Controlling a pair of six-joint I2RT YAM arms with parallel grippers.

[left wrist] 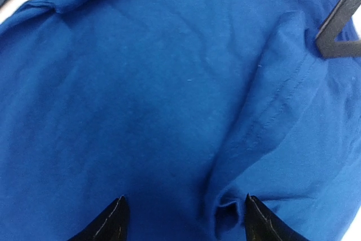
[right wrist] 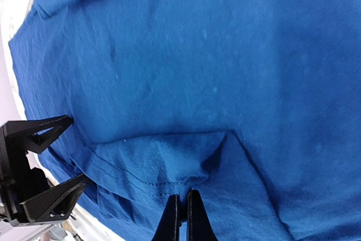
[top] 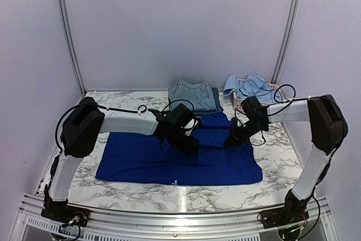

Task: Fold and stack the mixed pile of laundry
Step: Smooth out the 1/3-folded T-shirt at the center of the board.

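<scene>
A royal-blue T-shirt lies spread on the marble table, its far part folded over. My left gripper is open just above the shirt's middle, jaws wide, with a stitched hem fold between them. My right gripper is shut on the stitched hem of a folded-over flap at the shirt's right. The shirt fills the left wrist view and the right wrist view. Folded faded denim lies at the back. A light-blue shirt hangs out of the basket.
The pink lattice basket stands at the back right against the wall. Black cables loop over both arms near the shirt. The other gripper's open fingers show at the left of the right wrist view. Bare marble lies right of the shirt.
</scene>
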